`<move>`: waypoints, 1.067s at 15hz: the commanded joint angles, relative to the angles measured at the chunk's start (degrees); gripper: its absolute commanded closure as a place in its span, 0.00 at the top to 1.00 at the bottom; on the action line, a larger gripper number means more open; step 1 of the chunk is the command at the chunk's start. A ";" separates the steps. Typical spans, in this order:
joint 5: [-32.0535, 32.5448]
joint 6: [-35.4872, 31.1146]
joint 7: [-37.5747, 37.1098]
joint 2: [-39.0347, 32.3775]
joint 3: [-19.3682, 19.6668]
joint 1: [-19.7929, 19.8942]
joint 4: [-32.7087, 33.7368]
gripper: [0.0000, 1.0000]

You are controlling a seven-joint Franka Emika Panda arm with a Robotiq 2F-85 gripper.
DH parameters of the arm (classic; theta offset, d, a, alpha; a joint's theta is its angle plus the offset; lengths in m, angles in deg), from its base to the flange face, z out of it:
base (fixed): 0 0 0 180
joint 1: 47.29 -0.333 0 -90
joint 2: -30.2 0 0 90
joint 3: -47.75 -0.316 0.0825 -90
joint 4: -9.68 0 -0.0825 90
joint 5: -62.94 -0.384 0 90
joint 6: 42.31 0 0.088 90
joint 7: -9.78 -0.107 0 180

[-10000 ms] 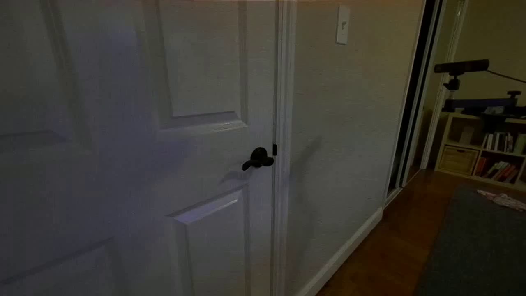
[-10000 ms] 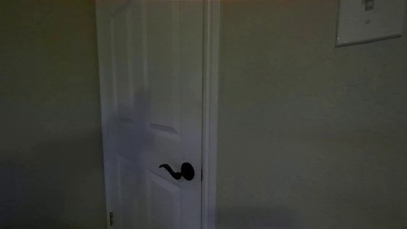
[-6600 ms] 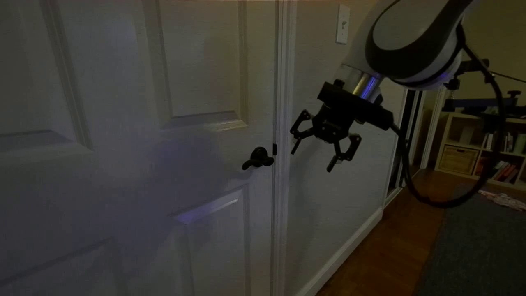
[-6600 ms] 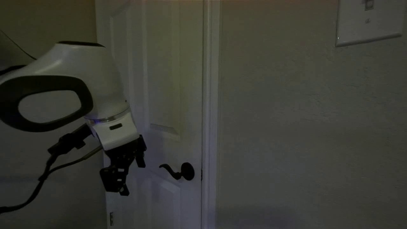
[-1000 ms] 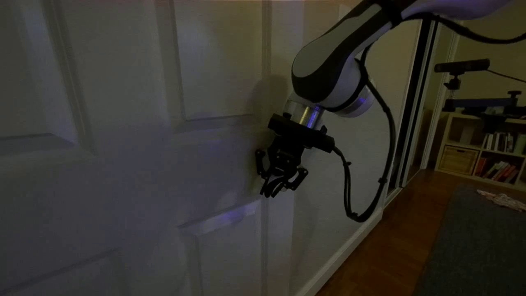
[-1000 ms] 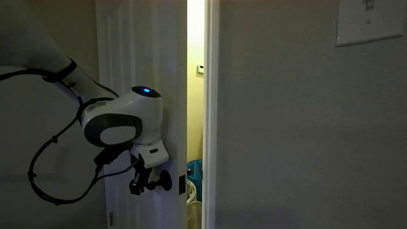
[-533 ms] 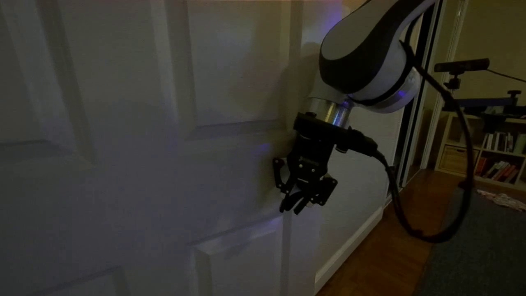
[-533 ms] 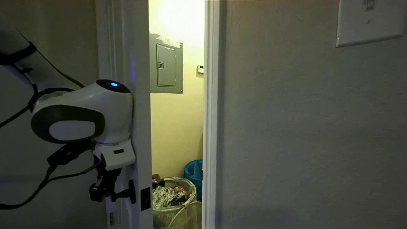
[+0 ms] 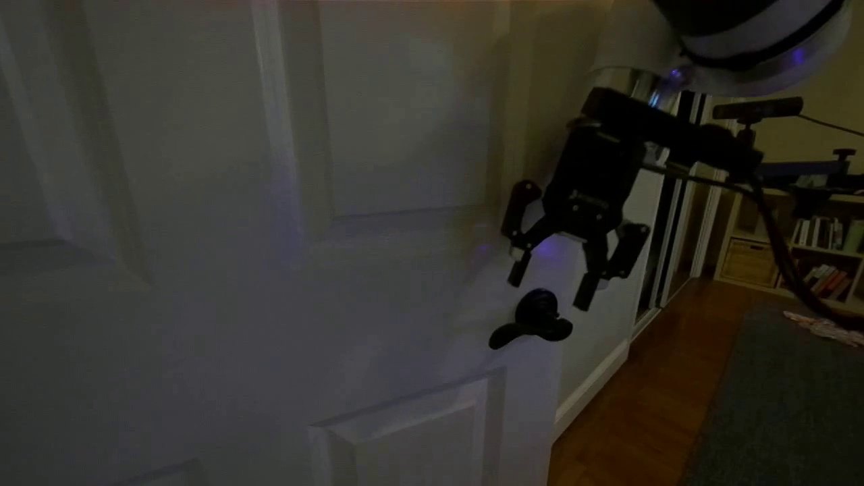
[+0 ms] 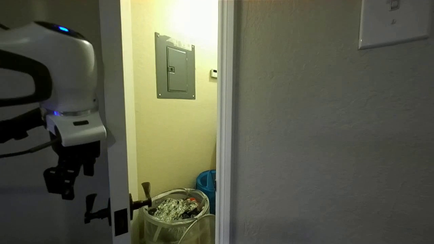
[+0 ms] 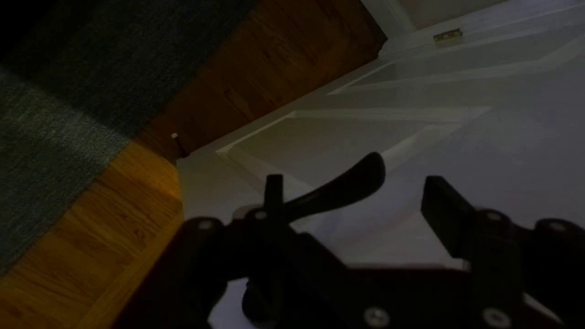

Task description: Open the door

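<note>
The white panelled door (image 9: 405, 283) stands ajar. Its edge (image 10: 117, 142) and the gap beside it show in an exterior view. The black lever handle (image 9: 533, 325) is on the room side; it also shows in an exterior view (image 10: 97, 214) and in the wrist view (image 11: 345, 189). My gripper (image 9: 551, 282) is open and empty, above the handle and apart from it. It shows open in an exterior view (image 10: 78, 181) and in the wrist view (image 11: 354, 185), where the lever appears between the fingers, beyond them, its root hidden behind a finger.
Through the doorway are a lit wall with a grey electrical panel (image 10: 176, 69), a full mesh basket (image 10: 176, 217) and a blue bin (image 10: 206, 186). The door frame (image 10: 224, 135) and a light switch (image 10: 393, 23) are at right. A bookshelf (image 9: 790, 243) stands behind.
The door was closed earlier, then slightly ajar with my gripper shut at the handle. Now the door is wider open; my gripper has opened, let go and risen above the handle.
</note>
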 commanded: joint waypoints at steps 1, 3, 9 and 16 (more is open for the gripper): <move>3.64 7.96 -0.09 13.96 2.17 0.56 -7.90 1.00; 6.94 13.19 -1.25 18.89 2.86 1.28 -9.01 1.00; 9.10 28.54 1.63 30.28 4.24 2.81 -9.50 1.00; 8.31 29.92 0.79 31.46 3.55 4.05 -7.92 1.00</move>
